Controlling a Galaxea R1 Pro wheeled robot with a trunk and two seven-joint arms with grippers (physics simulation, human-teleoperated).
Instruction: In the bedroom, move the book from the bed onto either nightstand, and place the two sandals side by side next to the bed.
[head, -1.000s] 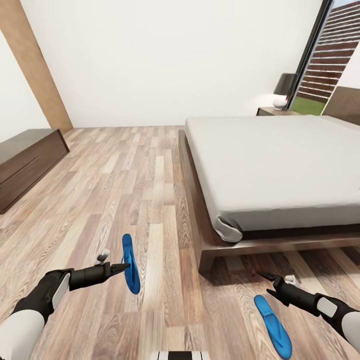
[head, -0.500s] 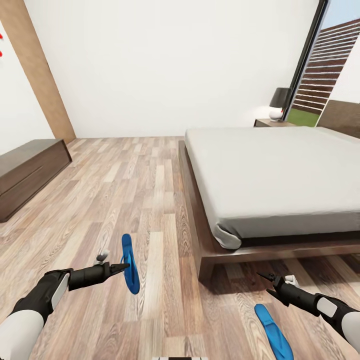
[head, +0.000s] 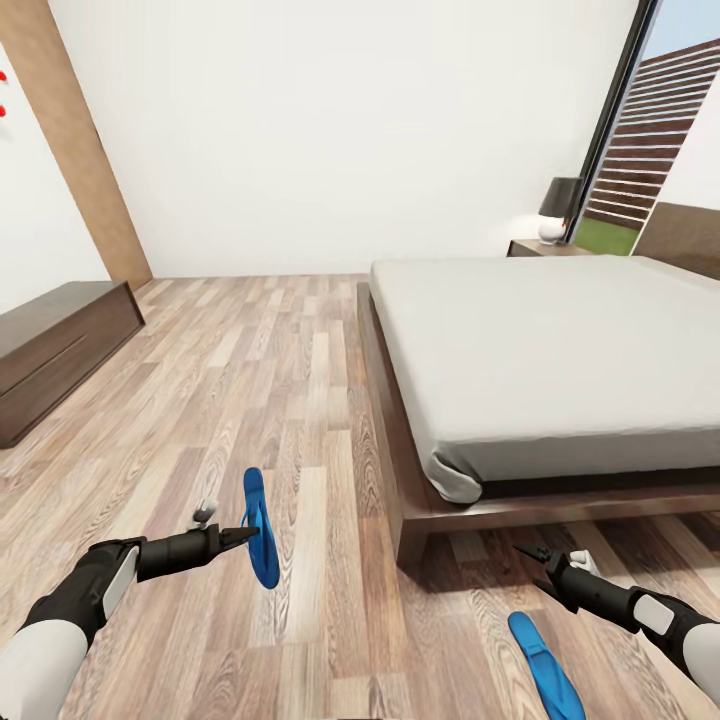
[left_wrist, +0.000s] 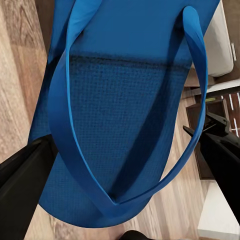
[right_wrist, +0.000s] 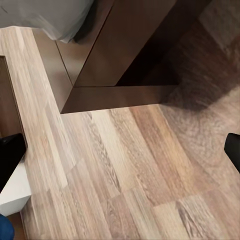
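My left gripper (head: 242, 537) is shut on a bright blue sandal (head: 258, 528), which hangs on edge above the wooden floor left of the bed (head: 540, 350). In the left wrist view the sandal (left_wrist: 125, 100) with its thin straps sits between the black fingers (left_wrist: 25, 172). The second sandal (head: 545, 668) lies flat on the floor near the bed's foot corner, just below my right gripper (head: 530, 553). That gripper (right_wrist: 120, 150) is open and holds nothing. A nightstand (head: 545, 247) with a black-shaded lamp (head: 560, 205) stands beyond the bed. The book is out of view.
A long low dark TV cabinet (head: 50, 350) runs along the left wall. The bed's dark wooden frame corner (right_wrist: 115, 75) juts out close to my right gripper. Wooden floor (head: 280, 380) stretches between cabinet and bed. A tall window (head: 660, 130) is at the far right.
The camera has tilted up a little, so the whole picture has slid down. Both arms keep their poses and the left gripper still holds the sandal.
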